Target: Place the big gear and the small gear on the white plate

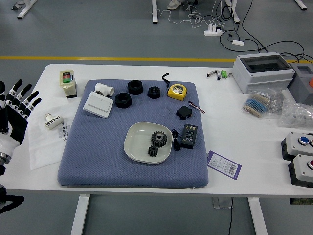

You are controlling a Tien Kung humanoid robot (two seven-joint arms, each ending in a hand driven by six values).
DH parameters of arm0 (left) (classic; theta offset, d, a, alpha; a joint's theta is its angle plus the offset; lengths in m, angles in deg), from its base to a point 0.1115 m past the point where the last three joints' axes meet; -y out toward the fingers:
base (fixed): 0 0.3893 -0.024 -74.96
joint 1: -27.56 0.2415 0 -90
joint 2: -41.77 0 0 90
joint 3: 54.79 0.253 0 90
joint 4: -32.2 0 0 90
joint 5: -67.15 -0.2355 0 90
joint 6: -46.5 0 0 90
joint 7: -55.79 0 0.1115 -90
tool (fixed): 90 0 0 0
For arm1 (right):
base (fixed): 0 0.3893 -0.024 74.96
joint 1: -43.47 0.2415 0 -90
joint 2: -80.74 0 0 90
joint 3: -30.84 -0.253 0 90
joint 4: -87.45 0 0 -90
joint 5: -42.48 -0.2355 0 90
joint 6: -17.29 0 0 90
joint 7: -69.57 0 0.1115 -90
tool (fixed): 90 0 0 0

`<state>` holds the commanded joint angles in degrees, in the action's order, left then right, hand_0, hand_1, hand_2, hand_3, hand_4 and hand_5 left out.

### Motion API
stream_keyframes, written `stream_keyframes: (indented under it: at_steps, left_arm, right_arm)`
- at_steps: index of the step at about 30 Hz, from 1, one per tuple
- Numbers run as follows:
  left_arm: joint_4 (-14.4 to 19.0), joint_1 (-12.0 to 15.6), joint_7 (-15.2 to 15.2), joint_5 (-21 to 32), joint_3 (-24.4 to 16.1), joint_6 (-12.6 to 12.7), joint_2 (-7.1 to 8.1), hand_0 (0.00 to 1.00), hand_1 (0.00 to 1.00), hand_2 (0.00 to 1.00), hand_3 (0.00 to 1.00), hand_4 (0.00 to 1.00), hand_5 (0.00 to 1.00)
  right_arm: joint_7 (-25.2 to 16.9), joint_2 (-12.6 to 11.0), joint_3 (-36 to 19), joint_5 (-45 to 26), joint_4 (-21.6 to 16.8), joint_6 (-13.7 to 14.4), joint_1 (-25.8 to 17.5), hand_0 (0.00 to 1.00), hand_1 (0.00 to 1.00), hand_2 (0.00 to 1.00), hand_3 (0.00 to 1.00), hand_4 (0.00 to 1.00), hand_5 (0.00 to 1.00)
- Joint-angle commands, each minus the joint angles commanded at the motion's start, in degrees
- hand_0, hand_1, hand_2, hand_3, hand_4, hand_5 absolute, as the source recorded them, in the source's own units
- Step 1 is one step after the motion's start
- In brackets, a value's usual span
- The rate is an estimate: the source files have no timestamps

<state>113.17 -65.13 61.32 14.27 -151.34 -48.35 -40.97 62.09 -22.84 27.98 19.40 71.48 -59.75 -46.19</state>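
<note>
My left hand (17, 117), alone in view: fingers spread, grasping nothing. Big gear (159, 139) and small gear (152, 151), both on the white plate (137, 139), lie well apart from it, toward four o'clock; placement appears complete, so no reach seems needed.

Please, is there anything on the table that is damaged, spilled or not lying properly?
Nothing looks spilled or damaged. The thin tool sticks out over the right edge of the blue mat, and the purple card lies askew beside it. The big gear and small gear sit on the white plate.
</note>
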Motion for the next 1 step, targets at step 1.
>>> stream_keyframes:
  at_steps: [1]
  left_arm:
    - [0.00, 0.05, 0.02, 0.00, 0.00, 0.10, 0.01, 0.998, 0.998, 0.998, 0.998, 0.998, 0.998]
  right_arm:
    - [0.01, 0.00, -0.04, 0.08, -0.01, 0.00, -0.07, 0.617, 0.639, 0.737, 0.546, 0.734, 0.698]
